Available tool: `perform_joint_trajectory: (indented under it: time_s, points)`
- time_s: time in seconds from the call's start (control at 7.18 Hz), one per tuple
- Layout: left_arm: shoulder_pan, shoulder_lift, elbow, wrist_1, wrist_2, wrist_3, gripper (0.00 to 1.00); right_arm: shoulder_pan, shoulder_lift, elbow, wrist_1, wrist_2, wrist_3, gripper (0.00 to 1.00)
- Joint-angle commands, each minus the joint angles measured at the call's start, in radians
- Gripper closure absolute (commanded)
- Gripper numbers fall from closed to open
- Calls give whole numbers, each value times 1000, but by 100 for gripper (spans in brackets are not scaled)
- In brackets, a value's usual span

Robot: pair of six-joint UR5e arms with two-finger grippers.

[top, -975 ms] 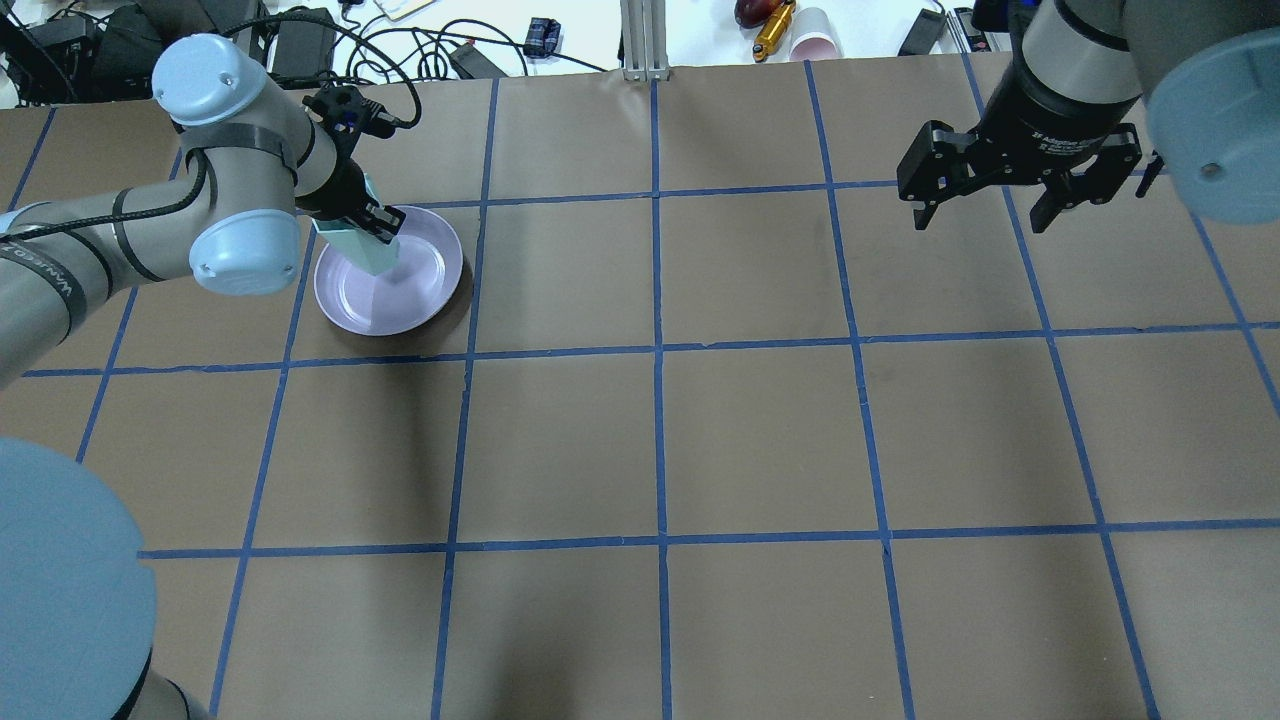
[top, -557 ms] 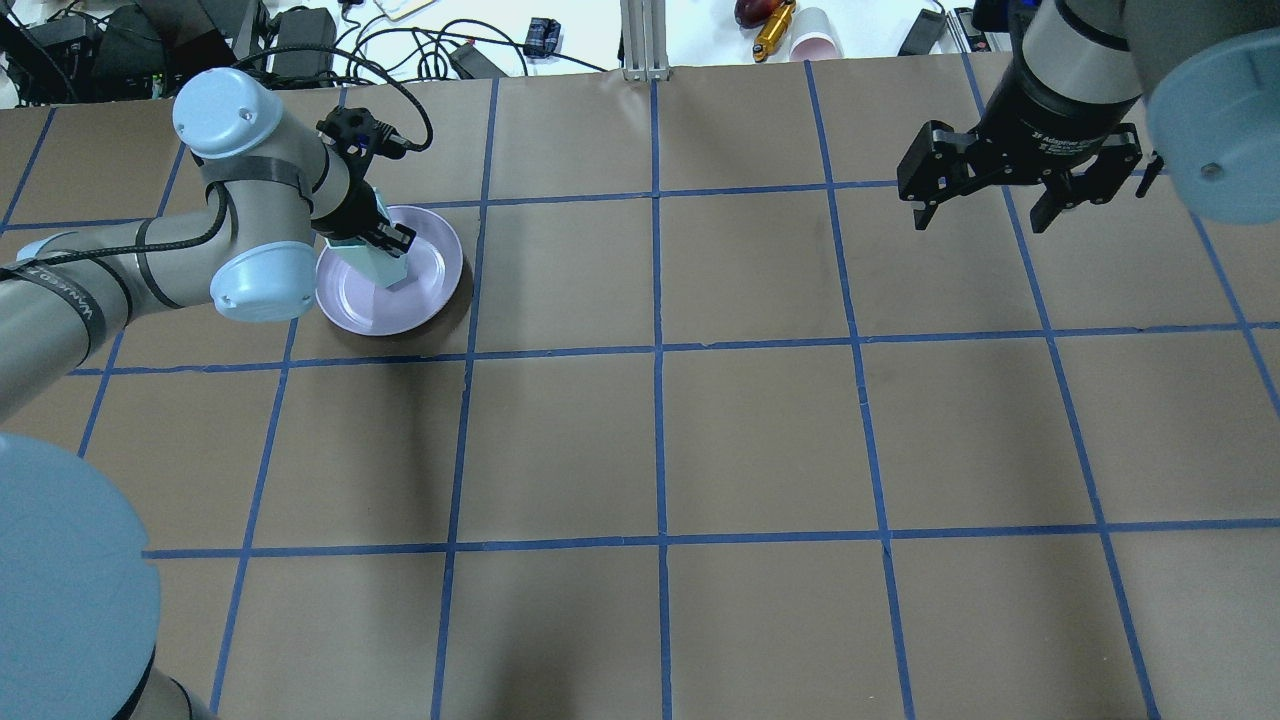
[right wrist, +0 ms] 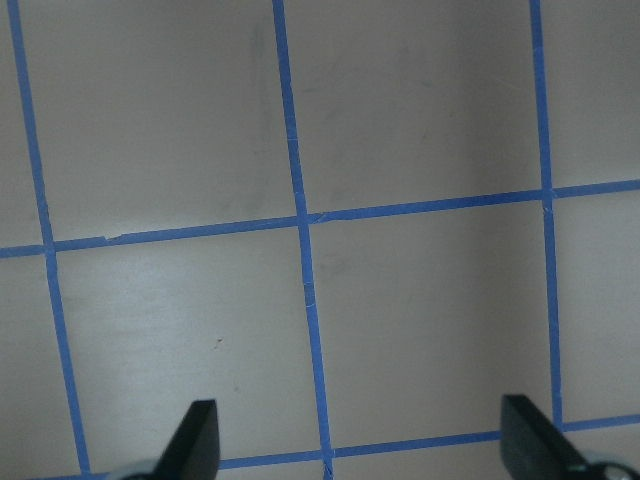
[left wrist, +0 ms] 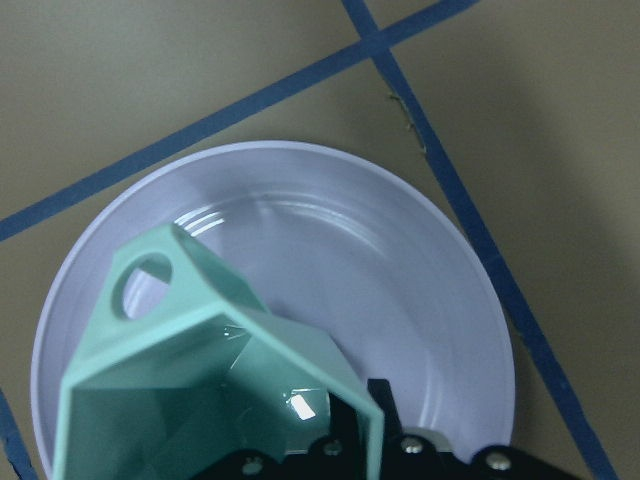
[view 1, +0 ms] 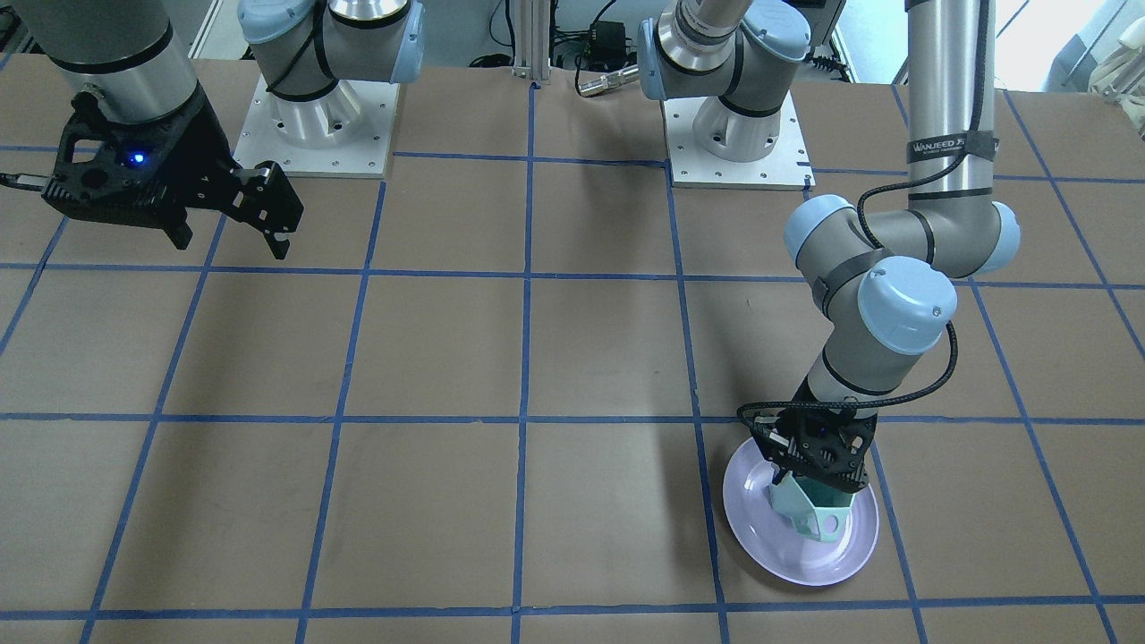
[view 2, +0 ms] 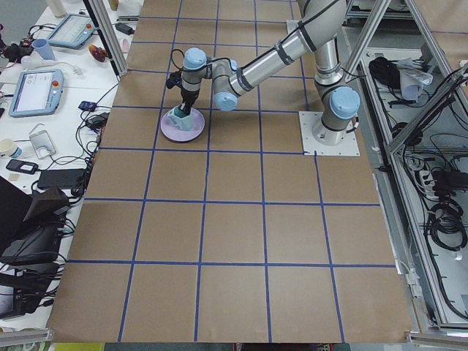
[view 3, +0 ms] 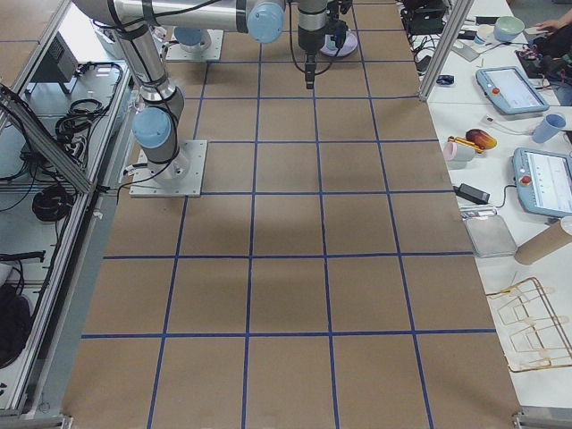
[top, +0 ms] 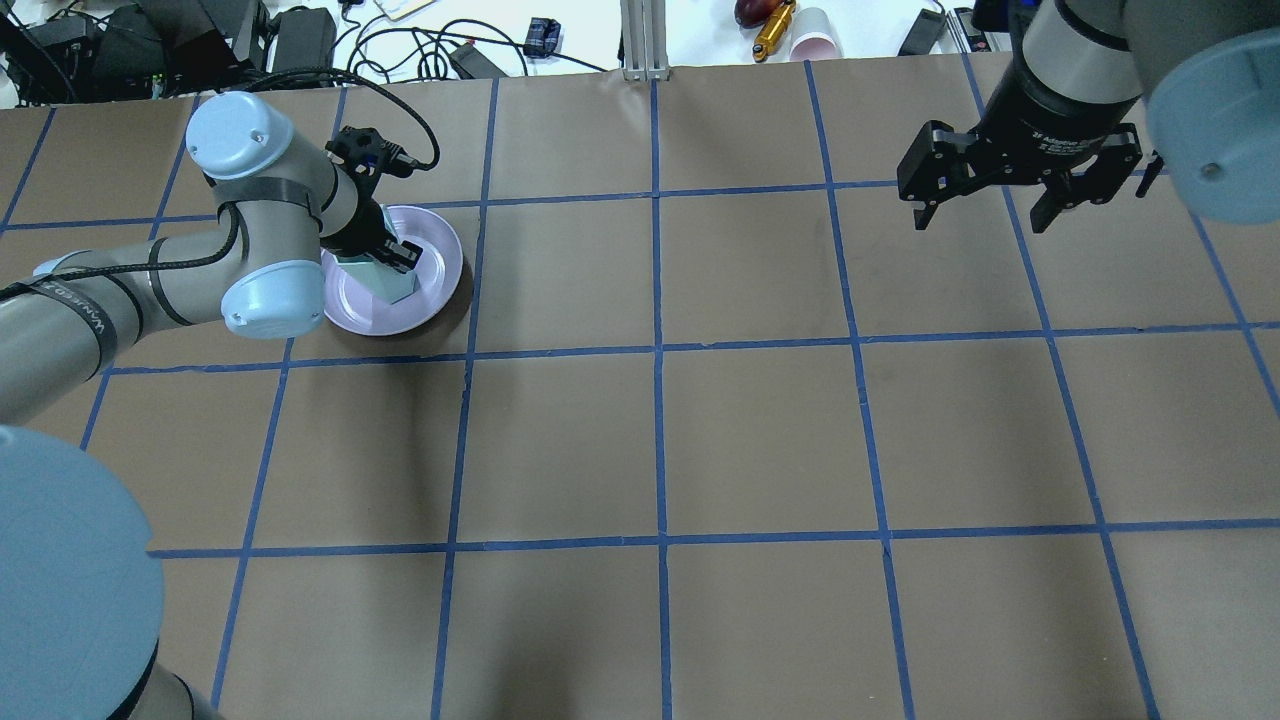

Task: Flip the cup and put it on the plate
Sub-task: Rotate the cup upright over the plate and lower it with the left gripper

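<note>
— Brown taped-grid table (top: pixel 760 430). Where's the mint cup (top: pixel 388 286)?
— Tilted over the lilac plate (top: pixel 442 262), left gripper (top: pixel 380 262) pinching its wall. Right gripper (top: pixel 980 222) hangs spread, well apart

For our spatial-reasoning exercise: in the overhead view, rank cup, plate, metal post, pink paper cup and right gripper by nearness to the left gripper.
1. cup, in the fingers of the left gripper
2. plate, just beneath
3. metal post, far edge, centre
4. pink paper cup, past far edge, rightward
5. right gripper, far right
</note>
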Motion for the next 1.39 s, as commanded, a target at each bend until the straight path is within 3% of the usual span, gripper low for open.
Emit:
perform_joint_trajectory:
  time_s: [0.0,0.14,0.56,1.25]
  points:
    - [0,-2,-1,-4,3,-1,100,0,-1,0,0,0,0,0]
    - [0,-8,-1,-4,3,-1,12,0,-1,0,0,0,0,0]
    - [2,-8,1,-16,6,-1,0,0,1,0,0,0,0,0]
    - [0,25,50,-76,4,-84,0,0,-1,0,0,0,0,0]
